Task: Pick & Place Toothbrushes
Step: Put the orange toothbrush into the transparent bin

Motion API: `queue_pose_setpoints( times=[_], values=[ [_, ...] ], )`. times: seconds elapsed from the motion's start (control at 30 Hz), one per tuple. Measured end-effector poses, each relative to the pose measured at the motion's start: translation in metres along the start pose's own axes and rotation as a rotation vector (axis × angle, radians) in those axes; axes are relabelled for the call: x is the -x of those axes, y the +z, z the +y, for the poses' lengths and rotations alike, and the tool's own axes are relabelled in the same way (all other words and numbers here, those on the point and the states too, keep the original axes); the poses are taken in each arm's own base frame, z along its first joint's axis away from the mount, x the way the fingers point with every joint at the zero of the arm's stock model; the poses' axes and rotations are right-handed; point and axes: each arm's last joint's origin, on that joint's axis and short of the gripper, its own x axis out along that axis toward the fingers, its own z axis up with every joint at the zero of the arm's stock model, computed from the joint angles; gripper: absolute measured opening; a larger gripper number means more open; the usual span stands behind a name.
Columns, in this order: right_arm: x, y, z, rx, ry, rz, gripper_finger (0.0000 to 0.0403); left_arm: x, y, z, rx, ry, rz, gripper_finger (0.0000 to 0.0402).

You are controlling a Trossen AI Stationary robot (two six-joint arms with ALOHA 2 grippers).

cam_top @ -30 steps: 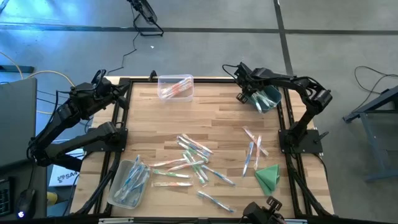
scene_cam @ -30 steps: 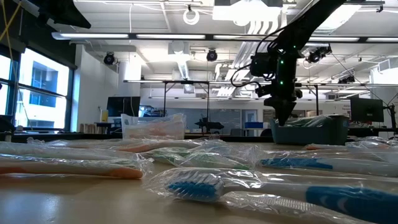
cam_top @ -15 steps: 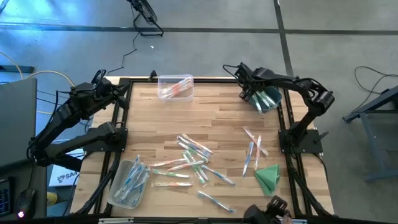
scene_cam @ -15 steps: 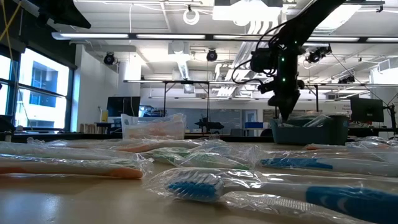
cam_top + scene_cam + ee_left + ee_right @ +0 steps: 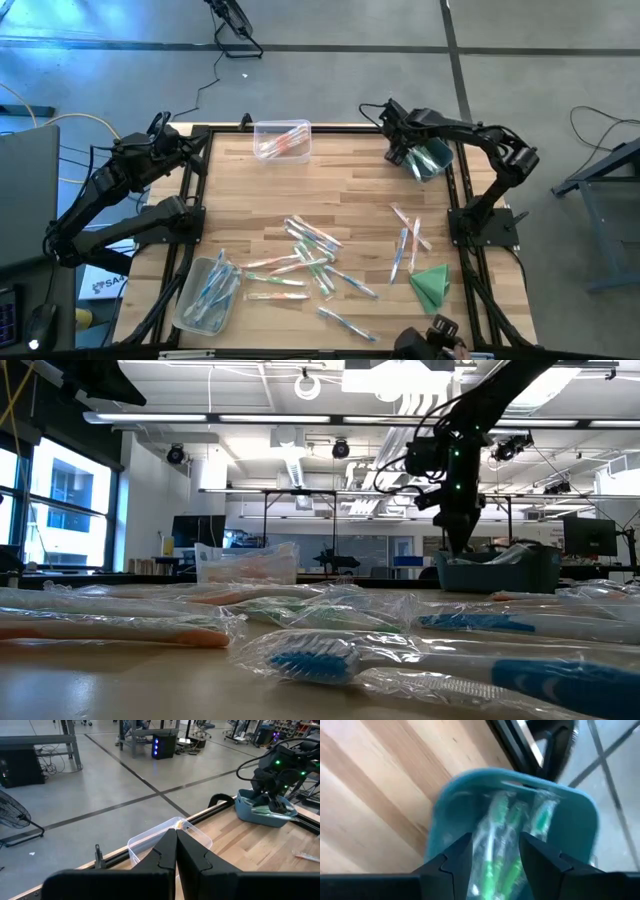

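Several wrapped toothbrushes point(image 5: 305, 258) lie loose at the table's middle, and a few more point(image 5: 410, 240) lie toward the right. My right gripper point(image 5: 497, 862) hangs open over the blue bin point(image 5: 432, 160) at the far right corner. Its fingers stand above the green toothbrushes point(image 5: 507, 830) that lie inside the bin. In the low view the right gripper point(image 5: 458, 545) is just above the blue bin's rim point(image 5: 497, 565). My left gripper point(image 5: 176, 852) is shut and waits at the far left edge, pointing toward a clear bin point(image 5: 170, 832).
A clear bin point(image 5: 282, 140) with pink-orange toothbrushes stands at the far edge. Another clear bin point(image 5: 208, 293) with blue ones sits at the near left corner. A folded green cloth point(image 5: 431, 285) lies near the right edge. Bare wood shows between the far bins and the pile.
My right gripper has risen a little over the blue bin and drifted slightly toward the table's right edge. The toothbrushes on the table and the left arm have stayed put.
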Motion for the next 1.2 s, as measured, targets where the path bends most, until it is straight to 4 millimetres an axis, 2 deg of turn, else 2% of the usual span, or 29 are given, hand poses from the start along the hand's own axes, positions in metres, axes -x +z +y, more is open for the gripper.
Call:
queue_pose_setpoints(
  times=[0.13, 0.4, 0.8, 1.2],
  values=[
    [0.001, 0.0, 0.002, 0.0, -0.021, 0.001, 0.0149, 0.0, 0.0, 0.0, 0.0, 0.0, 0.0, 0.0001],
    [0.013, 0.001, 0.02, -0.051, 0.002, -0.021, 0.0135, 0.0, 0.0, 0.0, 0.0, 0.0, 0.0, 0.0001],
    [0.067, -0.003, 0.045, -0.125, 0.182, -0.214, 0.0114, 0.0, 0.0, 0.0, 0.0, 0.0, 0.0, 0.0001],
    [0.105, -0.015, 0.059, -0.291, 0.381, -0.296, 0.0094, 0.0, 0.0, 0.0, 0.0, -0.001, 0.0, 0.0001]
  ],
)
